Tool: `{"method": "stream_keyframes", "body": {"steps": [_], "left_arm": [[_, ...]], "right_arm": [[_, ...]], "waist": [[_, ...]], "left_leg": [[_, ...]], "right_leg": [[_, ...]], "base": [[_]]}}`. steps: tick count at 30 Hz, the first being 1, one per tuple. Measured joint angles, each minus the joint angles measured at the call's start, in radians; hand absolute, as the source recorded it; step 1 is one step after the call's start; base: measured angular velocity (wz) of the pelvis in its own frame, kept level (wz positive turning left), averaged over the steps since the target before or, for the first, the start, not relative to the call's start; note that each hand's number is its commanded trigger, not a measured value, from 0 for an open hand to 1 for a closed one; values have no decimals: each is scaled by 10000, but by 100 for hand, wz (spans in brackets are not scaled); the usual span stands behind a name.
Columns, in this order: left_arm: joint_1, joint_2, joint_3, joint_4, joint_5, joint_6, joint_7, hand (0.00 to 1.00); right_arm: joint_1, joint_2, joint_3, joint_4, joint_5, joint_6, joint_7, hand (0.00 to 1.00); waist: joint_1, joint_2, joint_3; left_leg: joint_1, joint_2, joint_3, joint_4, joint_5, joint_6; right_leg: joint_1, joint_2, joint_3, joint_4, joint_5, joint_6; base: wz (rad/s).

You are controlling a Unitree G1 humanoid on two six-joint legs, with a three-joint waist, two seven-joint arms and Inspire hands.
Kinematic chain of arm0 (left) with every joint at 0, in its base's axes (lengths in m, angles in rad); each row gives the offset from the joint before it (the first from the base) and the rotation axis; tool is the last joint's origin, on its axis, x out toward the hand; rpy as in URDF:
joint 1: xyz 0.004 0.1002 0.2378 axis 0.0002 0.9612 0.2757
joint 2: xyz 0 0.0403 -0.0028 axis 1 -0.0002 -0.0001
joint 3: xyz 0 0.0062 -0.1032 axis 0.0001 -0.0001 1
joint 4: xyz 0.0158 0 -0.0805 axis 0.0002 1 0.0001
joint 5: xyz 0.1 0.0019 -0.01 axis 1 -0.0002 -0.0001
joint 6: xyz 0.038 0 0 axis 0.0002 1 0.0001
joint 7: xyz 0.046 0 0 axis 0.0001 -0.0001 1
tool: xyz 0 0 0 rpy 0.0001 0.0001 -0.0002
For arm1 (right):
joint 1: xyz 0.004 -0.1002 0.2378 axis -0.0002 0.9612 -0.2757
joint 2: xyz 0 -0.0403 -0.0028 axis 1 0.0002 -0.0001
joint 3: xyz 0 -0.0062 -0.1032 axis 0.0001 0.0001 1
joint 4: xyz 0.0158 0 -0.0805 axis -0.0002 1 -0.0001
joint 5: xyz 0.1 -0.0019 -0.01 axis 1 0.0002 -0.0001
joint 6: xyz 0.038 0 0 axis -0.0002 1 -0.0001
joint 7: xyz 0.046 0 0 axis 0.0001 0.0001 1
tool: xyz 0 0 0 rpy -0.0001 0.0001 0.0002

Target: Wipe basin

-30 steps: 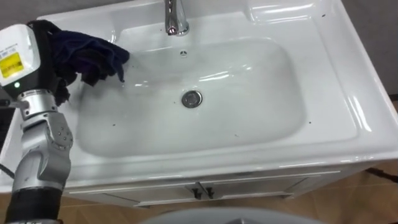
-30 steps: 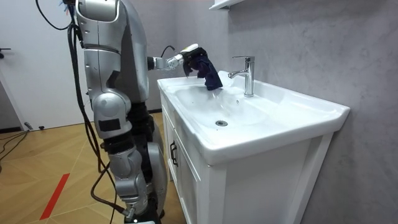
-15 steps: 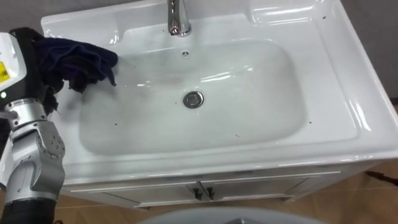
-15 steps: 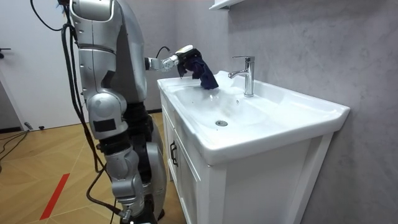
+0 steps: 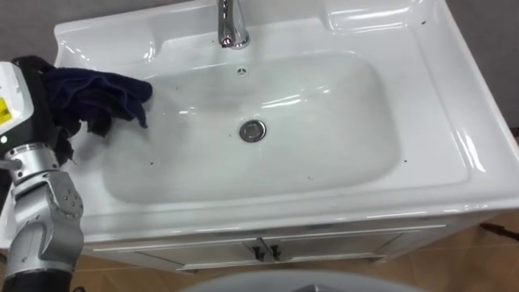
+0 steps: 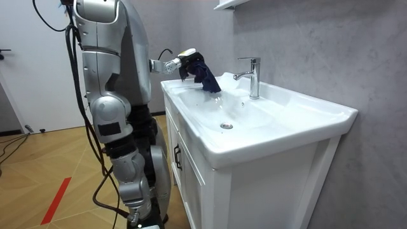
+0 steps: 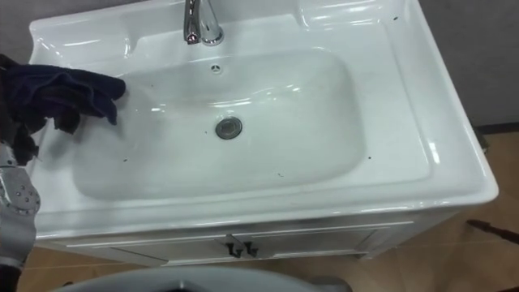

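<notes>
Change: we are drawing our left hand (image 5: 39, 85) back toward the frame's left edge, and the dark blue cloth (image 5: 101, 88) is coming off the bowl's left slope onto the rim.
Grip: the fingers are clamping the bunched cloth.
Meaning: we are judging this stroke to be ending, with most of the bowl waiting.
Surface: the glossy white basin (image 5: 340, 105) is showing dark specks around the drain (image 5: 253, 130), below the chrome faucet (image 5: 231, 24).
Room: we are standing at a white vanity cabinet (image 6: 191, 184), on a wood floor (image 6: 38, 165), facing a grey wall (image 6: 318, 51).

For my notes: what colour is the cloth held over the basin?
Dark navy blue, plain. The cloth shows best in the left eye view.
</notes>
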Motion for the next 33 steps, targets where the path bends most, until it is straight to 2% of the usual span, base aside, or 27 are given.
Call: {"method": "stream_keyframes", "body": {"steps": [10, 20, 25, 31, 32, 33], "left_arm": [[212, -36, 715, 190, -5, 7, 91, 100], [298, -36, 723, 191, -6, 38, 273, 100], [300, -37, 723, 192, -5, 349, 269, 100], [409, -163, 721, 555, -7, 424, 270, 100], [413, -212, 721, 610, -8, 426, 270, 99], [446, -313, 720, 721, -9, 429, 270, 77]], "right_arm": [[5, 13, -378, -20, -245, 4, -70, 0], [93, 34, -423, -20, -225, 163, -17, 0], [129, 35, -412, -90, -172, 224, 100, 0], [247, 33, -412, -80, -73, 339, 90, 0], [253, 30, -412, -80, -73, 344, 77, 0], [263, 28, -415, -80, -73, 366, 47, 0]], "waist": [[9, -79, -49], [251, -51, -65], [253, 1, -90], [226, 60, -82], [222, 70, -77], [221, 82, -70]], "left_leg": [[-4, -3, -10, 0, 0, 0], [-7, -6, -44, 2, -1, 0], [-9, -7, -50, 1, -1, 0], [114, -10, -59, 2, -1, 0], [112, -11, -59, 1, -1, 0], [111, -13, -59, 2, -1, 0]], "right_leg": [[4, 0, -7, -7, 0, 0], [8, -3, -33, -11, 0, 0], [11, -4, -44, -9, 0, 0], [147, -3, -54, -8, 1, -1], [144, -4, -54, -11, 1, -1], [140, -9, -53, -17, 0, -1]], "base": [[0], [0], [0], [0], [0], [0]]}}
